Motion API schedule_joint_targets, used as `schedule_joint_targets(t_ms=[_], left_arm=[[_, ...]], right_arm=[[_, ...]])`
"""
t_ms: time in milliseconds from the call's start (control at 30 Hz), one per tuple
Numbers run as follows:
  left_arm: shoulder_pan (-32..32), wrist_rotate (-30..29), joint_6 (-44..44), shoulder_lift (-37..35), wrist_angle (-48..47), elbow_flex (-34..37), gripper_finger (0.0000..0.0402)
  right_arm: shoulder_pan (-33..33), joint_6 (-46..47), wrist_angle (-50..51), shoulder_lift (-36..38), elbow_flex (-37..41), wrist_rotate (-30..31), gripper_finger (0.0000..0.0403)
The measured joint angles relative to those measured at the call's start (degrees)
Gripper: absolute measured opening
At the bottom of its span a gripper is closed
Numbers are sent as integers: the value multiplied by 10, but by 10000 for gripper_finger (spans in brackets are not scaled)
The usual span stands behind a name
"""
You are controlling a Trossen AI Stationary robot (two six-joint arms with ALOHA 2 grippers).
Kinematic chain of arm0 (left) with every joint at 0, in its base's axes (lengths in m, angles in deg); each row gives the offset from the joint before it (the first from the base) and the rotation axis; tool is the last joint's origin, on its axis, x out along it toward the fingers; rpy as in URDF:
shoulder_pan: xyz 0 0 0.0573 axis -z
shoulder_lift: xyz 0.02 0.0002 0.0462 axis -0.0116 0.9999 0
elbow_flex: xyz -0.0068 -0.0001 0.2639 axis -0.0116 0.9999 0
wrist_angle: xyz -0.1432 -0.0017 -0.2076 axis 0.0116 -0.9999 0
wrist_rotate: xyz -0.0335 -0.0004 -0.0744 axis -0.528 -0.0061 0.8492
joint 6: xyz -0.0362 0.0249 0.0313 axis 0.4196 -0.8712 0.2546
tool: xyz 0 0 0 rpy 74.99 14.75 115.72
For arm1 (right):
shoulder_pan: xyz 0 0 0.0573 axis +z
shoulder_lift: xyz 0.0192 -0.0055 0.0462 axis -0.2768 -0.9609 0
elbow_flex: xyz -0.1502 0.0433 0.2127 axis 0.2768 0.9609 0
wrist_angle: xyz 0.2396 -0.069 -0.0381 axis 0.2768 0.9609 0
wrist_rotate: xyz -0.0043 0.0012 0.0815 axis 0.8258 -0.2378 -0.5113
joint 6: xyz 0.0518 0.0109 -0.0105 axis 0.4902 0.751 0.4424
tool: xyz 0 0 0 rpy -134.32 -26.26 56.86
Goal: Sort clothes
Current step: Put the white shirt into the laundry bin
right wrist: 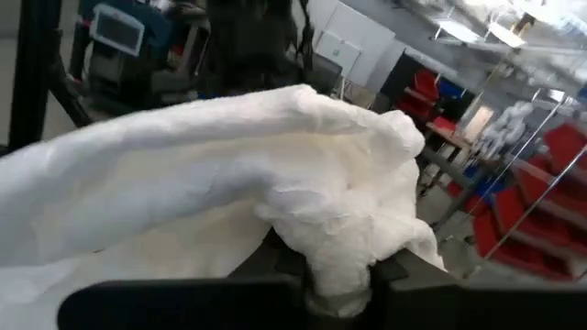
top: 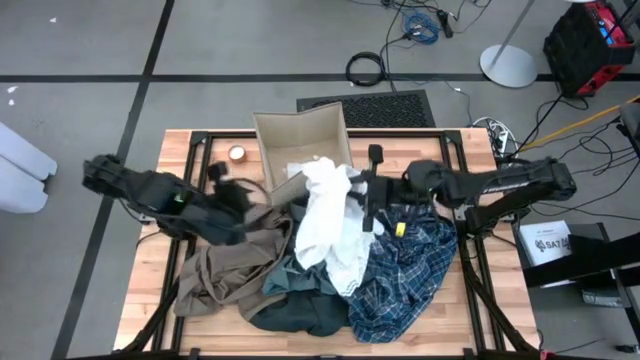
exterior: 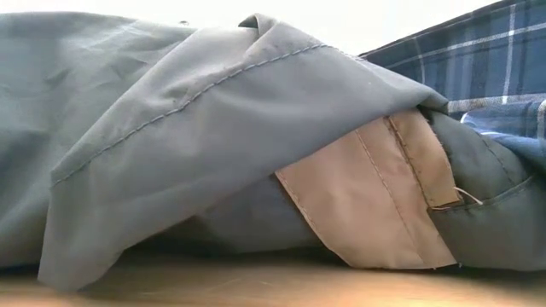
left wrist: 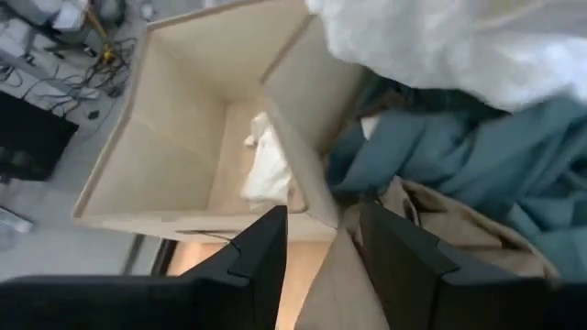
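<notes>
covering the wooden table: heaped clothes, grey floor around.

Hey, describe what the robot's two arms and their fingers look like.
Both arms are dark, nearly black, built of chunky jointed segments. The left arm is blocky throughout; the right arm ends in a rounded wrist housing. The left gripper has flat, angular matte-black fingers with stepped edges.

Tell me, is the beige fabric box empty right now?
Not empty: the beige fabric box holds a cream-white piece on its floor.

No text, label or number can be read anywhere but on the boxes at the right of the high view.
</notes>
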Motion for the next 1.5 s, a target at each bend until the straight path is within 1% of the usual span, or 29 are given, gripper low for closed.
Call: schedule_joint_targets(t_ms=[133, 200, 267, 333, 433, 533, 600, 633, 700, 800, 933, 1067, 1200, 1333, 1500], left_arm=[[18, -30, 28, -96, 100, 118, 150], [21, -43, 27, -131, 158, 174, 151], [21, -52, 8, -159, 219, 225, 151], [21, -56, -21, -177, 272, 263, 151], [21, -87, -52, -192, 335, 308, 151], [21, -144, -60, -196, 374, 344, 151], [21, -190, -59, -196, 394, 367, 151], [21, -208, -59, -196, 401, 376, 151], [21, -221, -58, -196, 418, 388, 151], [21, -222, -75, -196, 422, 390, 151], [21, -204, -102, -203, 424, 380, 151], [21, -201, -135, -207, 431, 379, 151], [21, -202, -153, -210, 429, 379, 151], [21, -201, -152, -213, 426, 379, 151], [21, -196, -149, -215, 425, 382, 151]], right_arm=[[-9, -46, 85, -27, -143, 2, 29], [-17, -61, 120, -48, -220, 3, 29], [-27, -79, 155, -72, -297, 3, 29], [-39, -96, 184, -99, -376, 3, 29], [-65, -120, 200, -140, -487, 1, 29], [-104, -118, 201, -182, -572, -1, 29], [-137, -99, 203, -210, -606, -16, 29], [-155, -84, 206, -223, -615, -30, 28], [-190, -47, 210, -248, -621, -49, 29], [-240, -7, 212, -287, -620, -61, 29], [-282, 1, 200, -334, -620, -53, 28], [-301, 17, 178, -371, -620, -24, 28], [-316, 48, 179, -396, -620, -25, 28], [-316, 57, 231, -412, -621, -25, 28], [-313, 73, 337, -421, -621, -43, 28]])
